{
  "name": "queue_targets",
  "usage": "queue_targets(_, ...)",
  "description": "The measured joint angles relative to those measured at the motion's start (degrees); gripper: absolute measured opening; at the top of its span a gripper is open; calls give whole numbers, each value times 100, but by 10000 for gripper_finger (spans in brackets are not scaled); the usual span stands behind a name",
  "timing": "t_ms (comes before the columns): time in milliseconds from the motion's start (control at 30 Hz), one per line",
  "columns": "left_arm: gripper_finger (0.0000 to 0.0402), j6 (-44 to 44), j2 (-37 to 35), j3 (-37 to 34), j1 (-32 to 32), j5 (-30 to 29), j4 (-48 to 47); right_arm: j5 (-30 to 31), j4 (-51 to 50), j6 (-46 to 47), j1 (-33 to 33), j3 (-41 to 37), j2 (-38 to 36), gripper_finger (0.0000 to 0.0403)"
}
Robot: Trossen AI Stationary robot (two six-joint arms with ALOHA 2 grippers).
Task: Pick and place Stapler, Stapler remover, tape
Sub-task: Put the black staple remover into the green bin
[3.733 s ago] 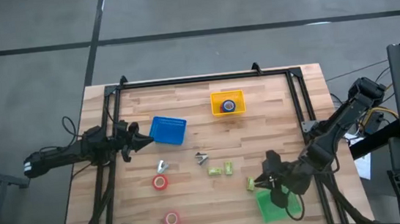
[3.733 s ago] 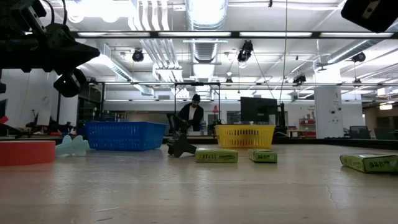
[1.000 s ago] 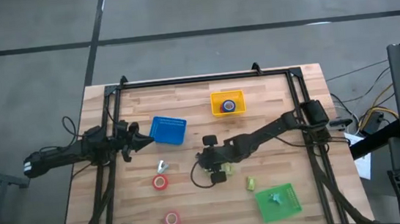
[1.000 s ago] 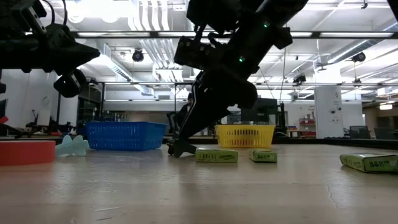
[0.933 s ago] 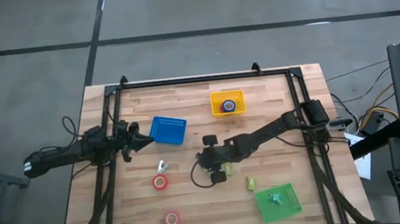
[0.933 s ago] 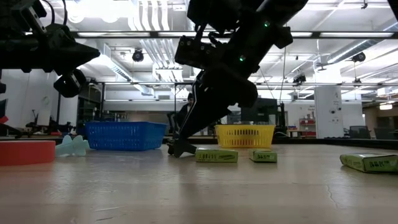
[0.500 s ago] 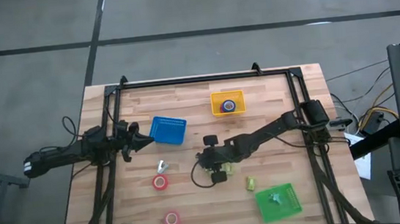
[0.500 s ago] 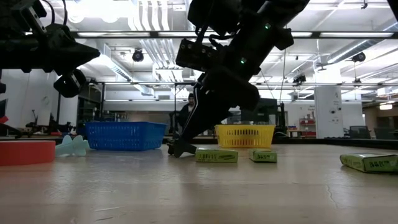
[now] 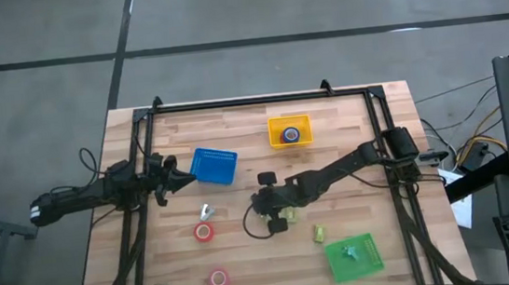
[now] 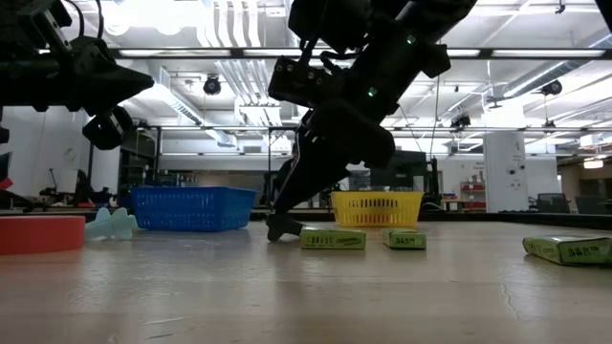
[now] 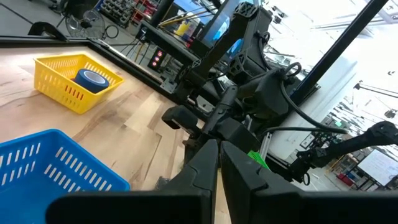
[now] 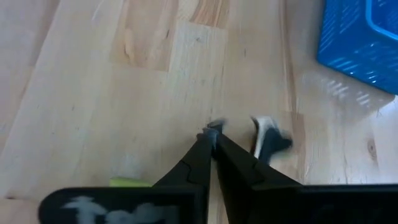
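The task is judged to be at an early stage, with most things loose on the counter [image 9: 345, 106]. Seen from above, the blue roll of tape [image 9: 290, 135] already lies in the yellow basket [image 9: 274, 124] at 12 o'clock on the counter. The green basket [image 9: 370, 262] at 5 o'clock holds one small pale item, too small to name. The blue basket [image 9: 214, 165] at 10 o'clock looks unfilled.

The right gripper [image 9: 260, 204] is down near the counter's centre. Its fingers are clenched tight, and the dark stapler remover [image 10: 282, 226] sits right at their tips. In the right wrist view a small dark piece shows between the tips, so the remover appears pinched. How firm the hold is cannot be read. The level view puts the remover at or barely off the wood, so the pick seems only just made and the carry to a basket not yet begun.

Left to do, as far as can be seen:
- The pale stapler remover [image 9: 207, 212] lies at 9 o'clock from the right gripper, a little apart.
- Two red rolls of tape lie at 7 to 8 o'clock on the counter, the upper red roll [image 9: 204, 231] and the lower red roll [image 9: 217, 279].
- The green blocks [image 9: 320, 234], probably the staplers, lie from just beside the right gripper out towards its 4 o'clock, none in a basket.

The left gripper [image 9: 178, 178] waits with its fingers pressed together and holds nothing. It hangs just beside the blue basket's 9 o'clock side.
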Motion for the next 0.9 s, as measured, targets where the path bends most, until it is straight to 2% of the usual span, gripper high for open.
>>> queue_targets(533, 23, 0, 2, 0, 0, 0, -2, 44, -243, 98, 2, 27, -118, 8)
queue_targets(900, 23, 0, 4, -1, -1, -1, 2, 61, -782, 534, 89, 74, -663, 8)
